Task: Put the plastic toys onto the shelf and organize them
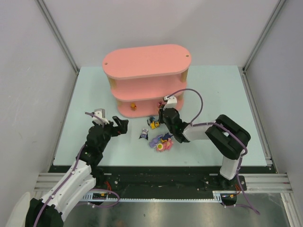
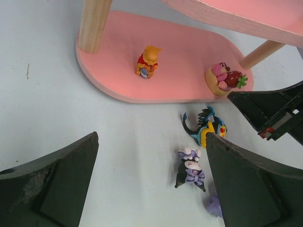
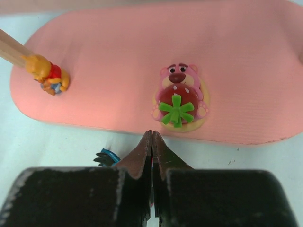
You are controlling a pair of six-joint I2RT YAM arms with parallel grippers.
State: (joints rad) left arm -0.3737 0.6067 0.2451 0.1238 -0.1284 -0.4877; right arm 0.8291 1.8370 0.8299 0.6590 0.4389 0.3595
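The pink shelf (image 1: 142,61) stands at the back of the table. On its bottom board (image 2: 180,56) sit an orange bear toy (image 2: 149,61) and a pink bear toy with a strawberry (image 3: 179,97). A blue-and-yellow toy (image 2: 208,126) and a black-eared toy with a purple bow (image 2: 191,168) lie on the table in front of the shelf. More plastic toys are clustered together (image 1: 162,141). My right gripper (image 3: 152,135) is shut and empty, its tips just before the board's front edge below the pink bear. My left gripper (image 2: 151,139) is open over the table, left of the black-eared toy.
The table is a pale green mat (image 1: 213,109) with grey walls on three sides. The right arm (image 1: 227,137) reaches in from the right over the toy cluster. A wooden shelf post (image 2: 94,23) stands at the bottom board's left end.
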